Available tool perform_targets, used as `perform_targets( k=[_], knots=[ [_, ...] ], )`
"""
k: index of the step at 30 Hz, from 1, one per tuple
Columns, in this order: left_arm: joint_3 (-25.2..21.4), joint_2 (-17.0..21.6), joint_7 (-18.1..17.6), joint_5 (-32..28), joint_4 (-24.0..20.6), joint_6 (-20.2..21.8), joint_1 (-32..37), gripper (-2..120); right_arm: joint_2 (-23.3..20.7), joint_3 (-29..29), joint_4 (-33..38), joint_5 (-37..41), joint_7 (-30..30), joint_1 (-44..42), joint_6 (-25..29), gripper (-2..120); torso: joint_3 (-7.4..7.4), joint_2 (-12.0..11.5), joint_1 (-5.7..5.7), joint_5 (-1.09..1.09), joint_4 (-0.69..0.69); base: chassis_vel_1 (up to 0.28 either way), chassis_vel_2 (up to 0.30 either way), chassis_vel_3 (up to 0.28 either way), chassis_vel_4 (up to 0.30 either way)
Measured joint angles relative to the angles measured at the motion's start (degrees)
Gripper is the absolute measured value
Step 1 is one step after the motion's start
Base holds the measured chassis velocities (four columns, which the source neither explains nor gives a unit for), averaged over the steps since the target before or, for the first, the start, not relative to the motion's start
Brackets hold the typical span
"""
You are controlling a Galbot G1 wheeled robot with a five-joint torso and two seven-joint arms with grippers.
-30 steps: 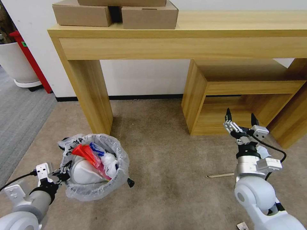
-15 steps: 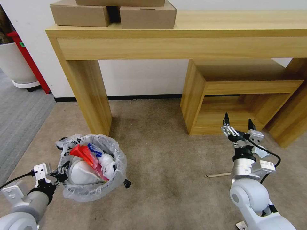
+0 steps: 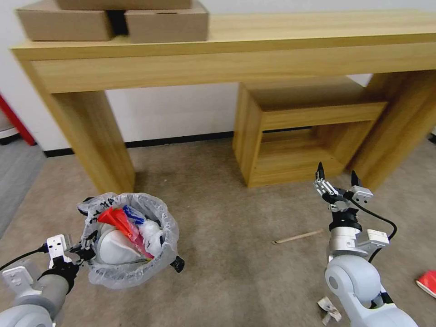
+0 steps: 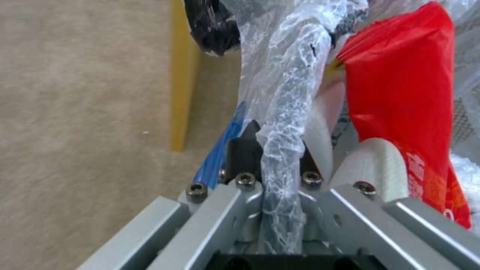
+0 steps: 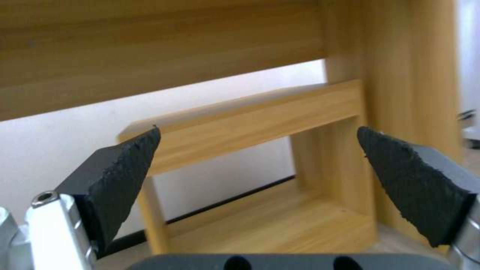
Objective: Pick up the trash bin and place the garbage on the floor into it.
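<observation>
The trash bin [image 3: 136, 272], black with a crinkly white bag over its rim, hangs at the lower left, lifted off the floor [image 3: 227, 263]. My left gripper [image 3: 89, 244] is shut on its near rim; in the left wrist view the bag-wrapped rim [image 4: 282, 123] runs between the fingers [image 4: 242, 150]. Inside lie a white slipper [image 3: 116, 247], red wrappers [image 3: 119, 220] and a blue piece [image 3: 134, 212]. My right gripper [image 3: 336, 175] stands open and empty at the right, pointing forward, above a wooden stick [image 3: 297, 236] on the carpet.
A red packet [image 3: 427, 282] lies at the right edge and a crumpled scrap [image 3: 328, 309] by my right arm. A wooden desk [image 3: 227, 50] with cardboard boxes [image 3: 165, 25] and a low shelf unit [image 3: 290, 136] stand ahead. Grey carpet [image 3: 13, 177] begins at far left.
The camera has swung right, so the desk and shelf shifted left and the red packet and scrap came into view. Both arms hold the same pose; the bin stays gripped.
</observation>
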Motion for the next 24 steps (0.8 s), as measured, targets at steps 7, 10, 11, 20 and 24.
perform_targets(
  k=[7,10,11,20,24],
  knots=[
    [-0.21,-0.12,-0.03,-0.15,-0.17,-0.35,0.33,1,0.01,-0.11,0.19,-0.14,-0.01,-0.22,0.06,100,0.00,0.00,0.00,-0.01,-0.02,-0.134,-0.117,-0.135,-0.128],
    [-0.33,-0.24,-0.02,-0.11,-0.18,-0.61,0.71,1,0.11,-0.26,0.38,-0.18,-0.01,-0.41,0.07,100,0.00,0.00,0.00,0.00,-0.01,-0.129,-0.134,-0.128,-0.128],
    [-0.33,-0.24,-0.02,-0.11,-0.18,-0.61,0.71,1,0.11,-0.26,0.38,-0.18,-0.01,-0.41,0.07,100,0.00,0.00,0.00,0.00,-0.01,-0.126,-0.120,-0.127,-0.125],
    [-0.72,-0.40,0.00,-0.10,-0.43,-1.01,1.34,1,0.18,-0.83,0.20,-0.45,-0.05,-0.41,0.18,100,0.00,0.00,0.00,0.00,-0.01,-0.118,-0.118,-0.123,-0.125],
    [-0.82,-0.40,0.00,-0.08,-0.42,-1.27,1.33,1,0.08,-1.21,0.00,-0.46,-0.05,-0.23,0.18,100,0.00,0.00,0.00,0.00,-0.01,-0.132,-0.124,-0.116,-0.123]
  ],
)
